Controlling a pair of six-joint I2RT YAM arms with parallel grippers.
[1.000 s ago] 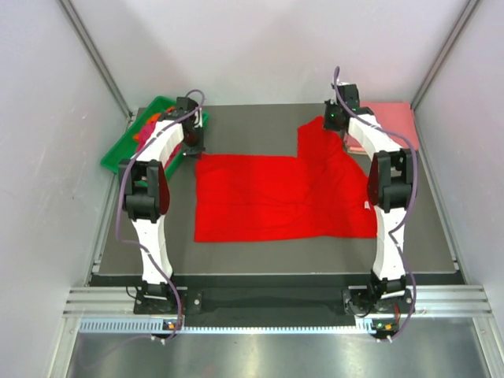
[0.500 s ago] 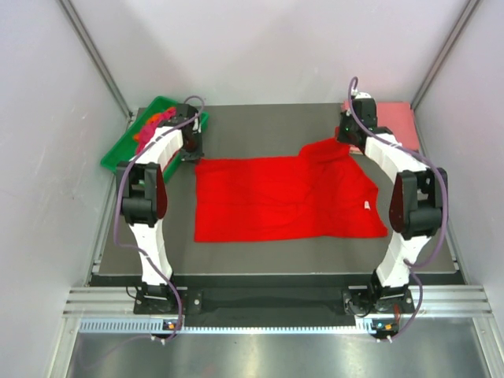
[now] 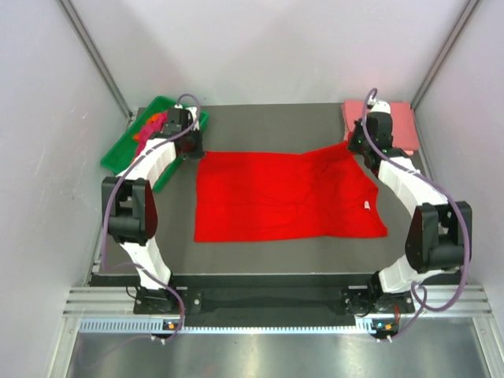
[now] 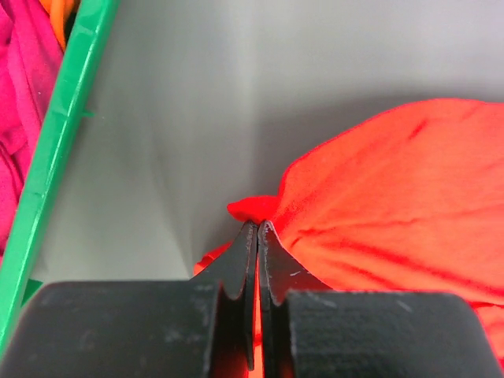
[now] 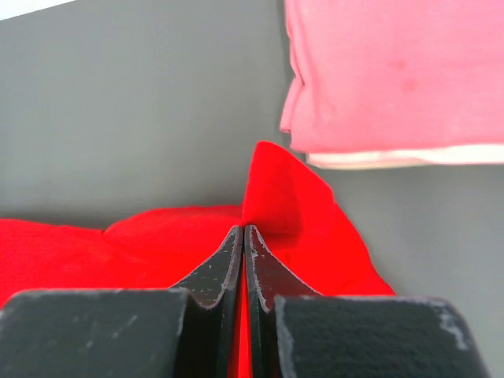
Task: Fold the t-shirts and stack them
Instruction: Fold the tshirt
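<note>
A bright red t-shirt [image 3: 276,197] lies spread across the dark table, with a small white label [image 3: 367,206] near its right edge. My left gripper [image 3: 194,152] is shut on its far left corner [image 4: 260,209]. My right gripper [image 3: 356,146] is shut on its far right corner [image 5: 276,185]. Red cloth shows between both pairs of jaws. A folded salmon pink t-shirt [image 3: 382,122] rests at the far right corner, just beyond the right gripper [image 5: 243,228]. Magenta and orange t-shirts [image 4: 24,71] lie in the tray left of the left gripper [image 4: 257,224].
A green plastic tray [image 3: 118,153] stands at the far left, its rim [image 4: 59,150] close to the left gripper. White walls with metal frame bars enclose the table. Bare dark table [image 3: 268,122] lies beyond the red shirt.
The right gripper has moved outward and away from the left one, far to the right. The shirt's bunched far right part is drawn out flatter and wider.
</note>
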